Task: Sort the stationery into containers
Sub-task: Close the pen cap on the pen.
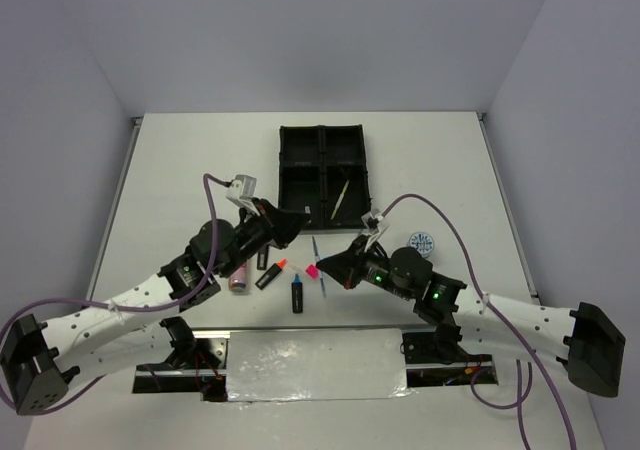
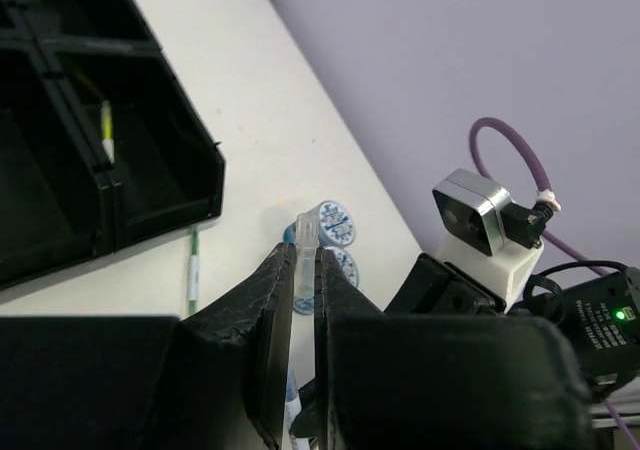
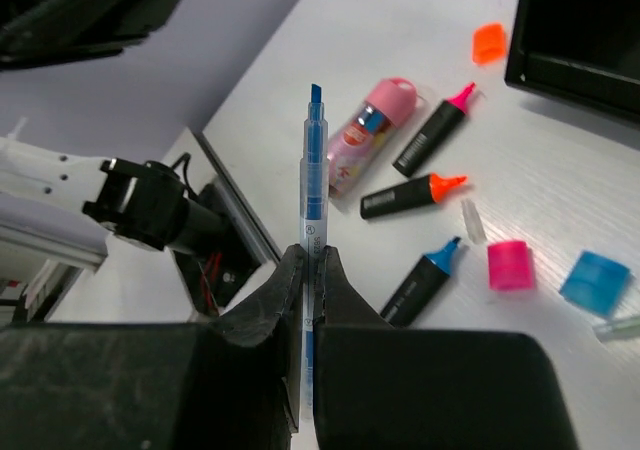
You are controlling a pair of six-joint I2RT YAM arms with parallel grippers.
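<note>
right tool point(image 3: 311, 260) pinches a blue pen point(image 3: 312, 170), left tool point(image 2: 305, 260) a clear pen point(image 2: 306, 228) cap; thin grips cd slip, & arms cd clash nr the tray point(image 1: 323, 128).

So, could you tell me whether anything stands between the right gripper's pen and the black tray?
Nothing visible blocks the blue pen. The left gripper, shut on a clear cap, hovers at the near-left corner of the tray, just aside.

The white table point(image 1: 180, 170) carries a black tray point(image 1: 283, 170), highlighters point(image 3: 400, 199), a pink tube point(image 1: 240, 278) and rolls point(image 2: 333, 222).
</note>
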